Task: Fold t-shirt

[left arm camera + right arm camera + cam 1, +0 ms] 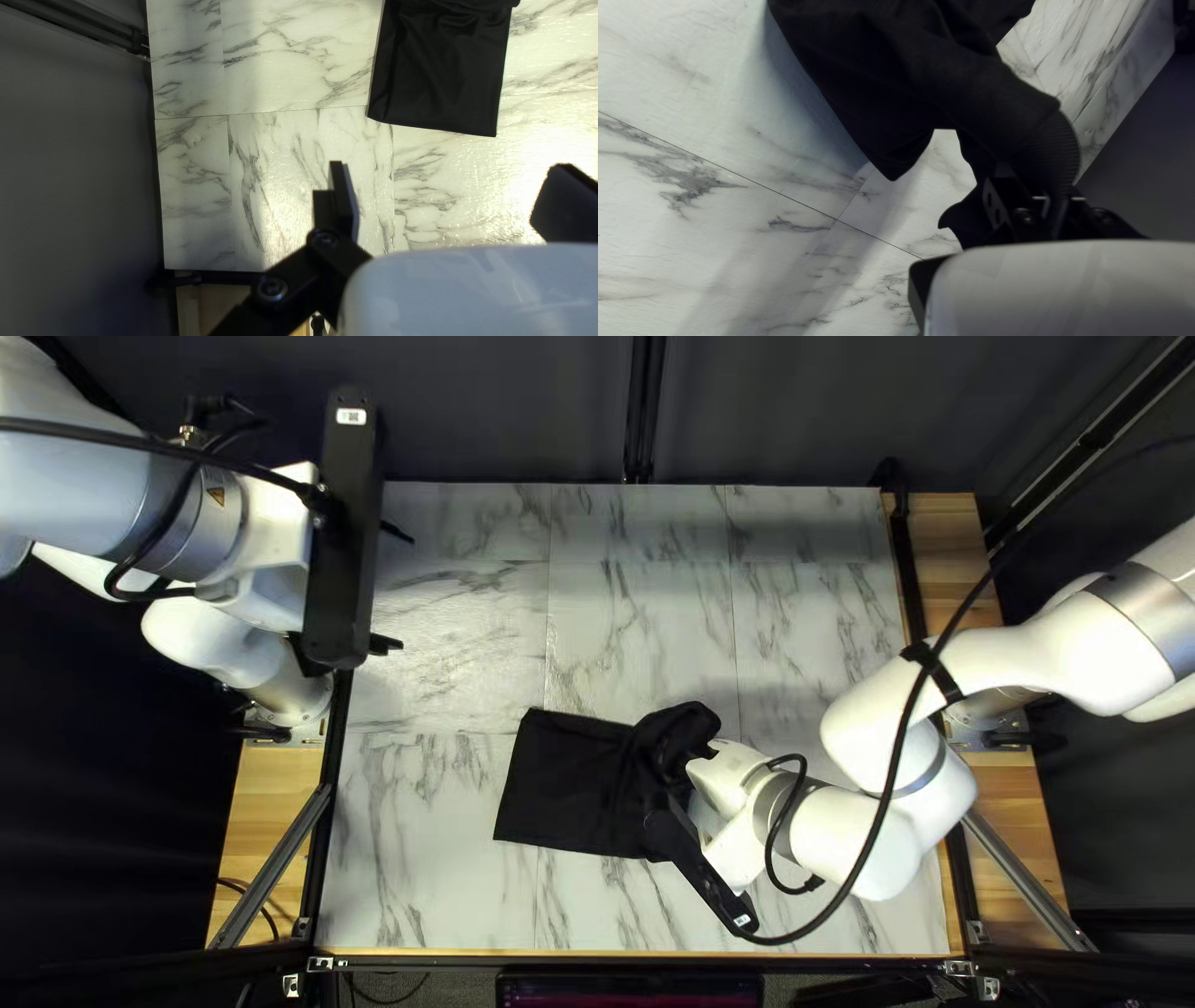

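- Nearest, a strip of bare worktop [423,884] runs between the t-shirt [560,778] and the near edge; the right arm [859,834] and its looped cable [886,793] crowd the near right corner, so moves that way look tight.
- The right gripper [1057,202] has its jaws closed on a ribbed band [1061,146] of the t-shirt, probably to steer that end while the rest anchors it.
- In the top left view, the t-shirt lies mid-worktop: 1 end flat with 2 clean corners, the other bunched and seemingly raised. Letting go now might leave a crumple.
- Farther, over the worktop's left side, the left gripper [450,174] hangs with its jaws wide and nothing between them, presumably to leave the fold room.
- Farthest, open worktop reaches towards the dark curtain [498,411], likely enough room to draw the cloth straight.
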Available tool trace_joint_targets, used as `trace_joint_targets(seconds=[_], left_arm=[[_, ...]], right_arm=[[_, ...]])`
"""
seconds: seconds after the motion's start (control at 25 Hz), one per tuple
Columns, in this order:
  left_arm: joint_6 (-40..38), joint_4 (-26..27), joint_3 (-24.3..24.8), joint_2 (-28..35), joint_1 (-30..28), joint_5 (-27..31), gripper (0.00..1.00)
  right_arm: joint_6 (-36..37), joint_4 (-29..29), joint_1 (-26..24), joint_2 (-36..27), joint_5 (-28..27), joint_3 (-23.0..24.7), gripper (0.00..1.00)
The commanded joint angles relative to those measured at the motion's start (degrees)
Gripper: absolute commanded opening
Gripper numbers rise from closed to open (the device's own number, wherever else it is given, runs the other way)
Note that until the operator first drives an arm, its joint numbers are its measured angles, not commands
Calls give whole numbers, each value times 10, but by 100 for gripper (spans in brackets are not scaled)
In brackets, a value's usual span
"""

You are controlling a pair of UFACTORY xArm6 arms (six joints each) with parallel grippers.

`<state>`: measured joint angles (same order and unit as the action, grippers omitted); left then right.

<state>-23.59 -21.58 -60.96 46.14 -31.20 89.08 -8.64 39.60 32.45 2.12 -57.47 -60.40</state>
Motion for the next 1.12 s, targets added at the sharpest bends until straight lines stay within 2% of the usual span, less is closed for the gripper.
trace_joint_targets(seconds=[0.04, 0.36, 0.72, 1.12], left_arm=[[0, 0, 0, 0, 0, 0, 100], [0, 0, 0, 0, 0, 0, 100], [0, 0, 0, 0, 0, 0, 100], [0, 0, 0, 0, 0, 0, 100]], right_arm=[[9, -4, 0, 0, -9, -9, 0], [44, 0, -21, 35, 5, -46, 0], [88, 37, -63, 109, 80, -93, 0], [105, 71, -86, 202, 169, -133, 0]])
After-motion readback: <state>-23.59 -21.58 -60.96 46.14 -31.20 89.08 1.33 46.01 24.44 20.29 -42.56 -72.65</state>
